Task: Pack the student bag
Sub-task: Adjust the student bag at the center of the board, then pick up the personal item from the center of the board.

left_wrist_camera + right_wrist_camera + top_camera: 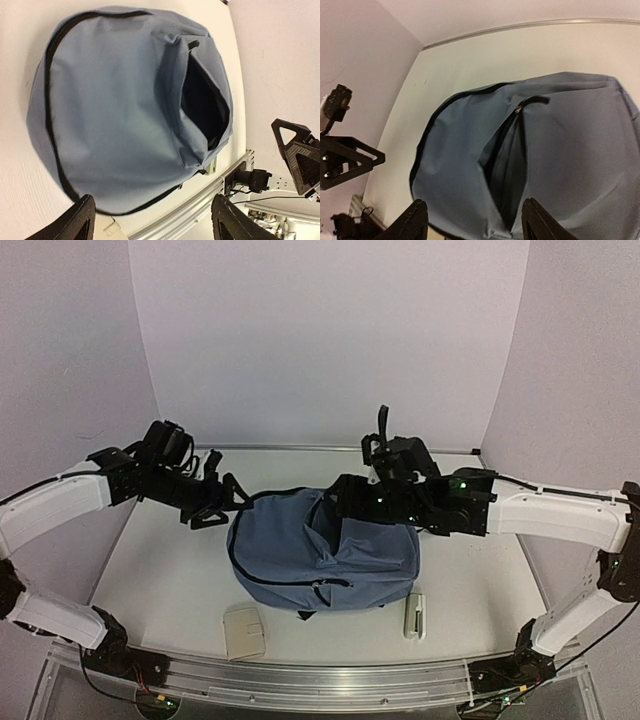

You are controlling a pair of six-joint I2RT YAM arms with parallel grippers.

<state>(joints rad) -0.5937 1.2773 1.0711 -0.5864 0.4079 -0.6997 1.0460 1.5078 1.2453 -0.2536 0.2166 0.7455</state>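
The slate-blue student bag [320,550] lies in the middle of the table with its black zipper undone and a dark opening [330,515] gaping at its top. My left gripper [215,505] hovers at the bag's left edge, open and empty; in the left wrist view the bag [115,110] fills the space ahead of the spread fingers [75,222]. My right gripper [350,500] hovers over the bag's upper right, open and empty. In the right wrist view the opening [507,170] lies between the spread fingertips [540,222].
A flat beige item [245,632] lies in front of the bag at the near left. A small white item [414,617] lies at the near right. The metal rail [300,675] runs along the near edge. White walls enclose the table.
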